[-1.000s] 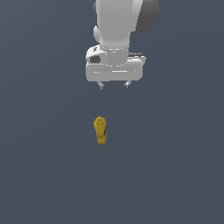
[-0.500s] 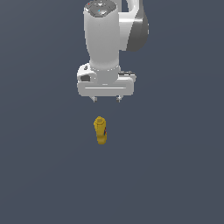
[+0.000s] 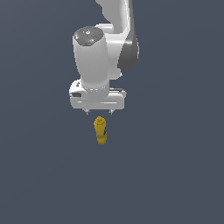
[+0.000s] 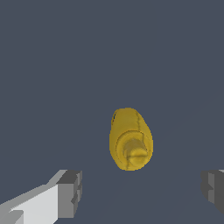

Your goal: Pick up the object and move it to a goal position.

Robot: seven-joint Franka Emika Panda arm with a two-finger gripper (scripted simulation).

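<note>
here's the yellow squeeze bottle (image 3: 100, 131), alone on the flat dark grey-blue floor (image 3: 175, 183), and no edge or corner of that floor shows in either view, so there is nothing to pin the bottle against but the arm. in the exterior view it sits near the middle of the picture, with the white panda arm (image 3: 94, 57) directly above it. the bottle looks upright or close to it there: its long axis runs up and down in that view, the narrower cap end on top towards the hand, the rounded base below. there's a small dark reddish patch on its side about halfway down, too small to read.

the wrist view looks almost straight down that axis. the ribbed nozzle cap (image 4: 134, 151) points up at the camera, with the yellow body spreading out behind it and trailing slightly away to one side, so there is a small lean, or it's only the angle of the view; i can't tell which.

now the gripper (image 3: 99, 112): jaws wide apart, nothing between them. in the wrist view the two grey fingertips (image 4: 70, 194) sit far out on either side of the frame, and the bottle lies in the span between them, further from the camera, clearly narrower than the gap. in the exterior view only short finger stubs poke out under the white hand, just above the cap. no contact with the bottle.
</note>
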